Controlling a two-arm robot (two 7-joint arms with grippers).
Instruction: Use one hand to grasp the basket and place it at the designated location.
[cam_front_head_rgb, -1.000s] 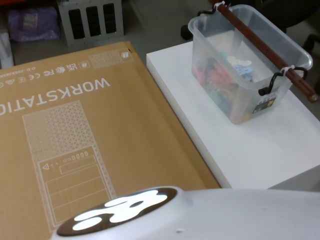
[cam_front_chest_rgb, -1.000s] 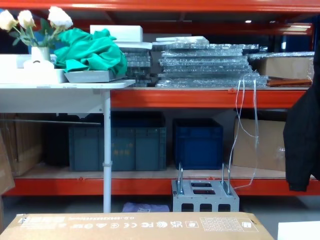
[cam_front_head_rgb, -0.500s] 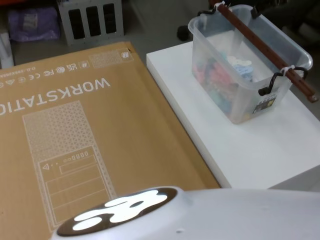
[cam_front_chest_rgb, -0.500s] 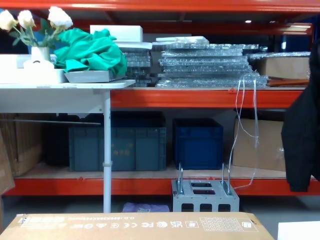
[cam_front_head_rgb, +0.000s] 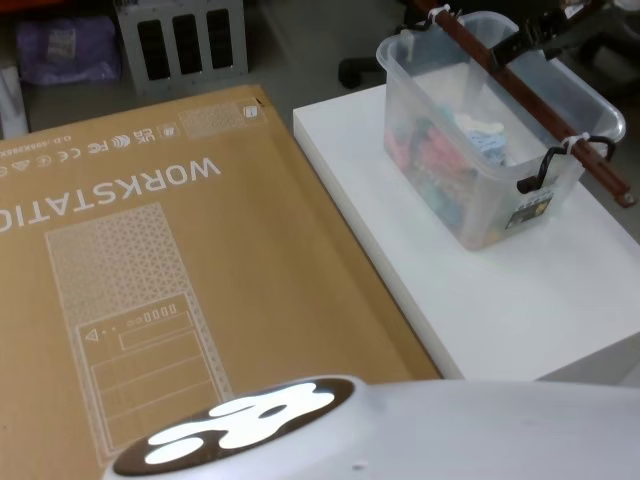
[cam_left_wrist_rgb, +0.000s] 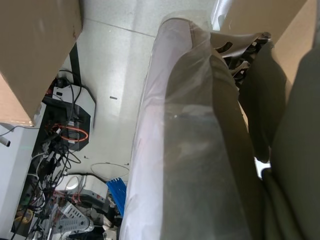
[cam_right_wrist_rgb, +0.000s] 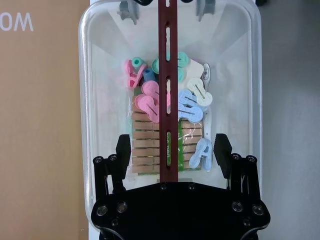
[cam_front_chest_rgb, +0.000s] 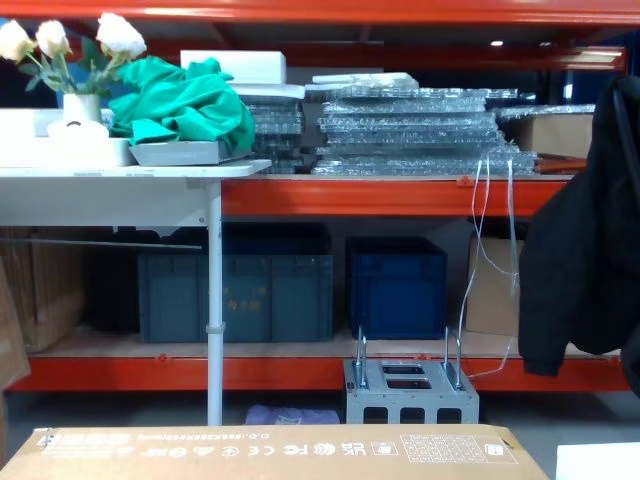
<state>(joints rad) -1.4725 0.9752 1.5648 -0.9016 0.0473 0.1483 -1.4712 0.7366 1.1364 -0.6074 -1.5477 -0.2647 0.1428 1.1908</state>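
The basket (cam_front_head_rgb: 568, 172) is a translucent plastic tub on the white table (cam_front_head_rgb: 500, 300), at the right in the head view. A dark red-brown bar (cam_front_head_rgb: 540, 105) runs lengthwise across its rim, hooked on at both ends. Coloured and wooden clothes pegs (cam_right_wrist_rgb: 150, 105) lie inside. My right gripper (cam_front_head_rgb: 520, 45) hovers over the far end of the basket. In the right wrist view the right gripper (cam_right_wrist_rgb: 170, 150) is open, its black fingers (cam_right_wrist_rgb: 123, 150) on either side of the bar (cam_right_wrist_rgb: 168, 75) and apart from it. A dark jacket (cam_front_chest_rgb: 575, 250) hangs at the right of the chest view.
A large flat cardboard box (cam_front_head_rgb: 150, 280) marked WORKSTATION lies left of the white table. Beyond it on the floor stands a small grey metal box (cam_front_chest_rgb: 410, 395). Behind are red shelves with dark blue crates (cam_front_chest_rgb: 395, 285) and a white side table (cam_front_chest_rgb: 120, 180).
My right arm has come in from the right, and the gripper now shows over the far end of the basket. The basket has not moved.
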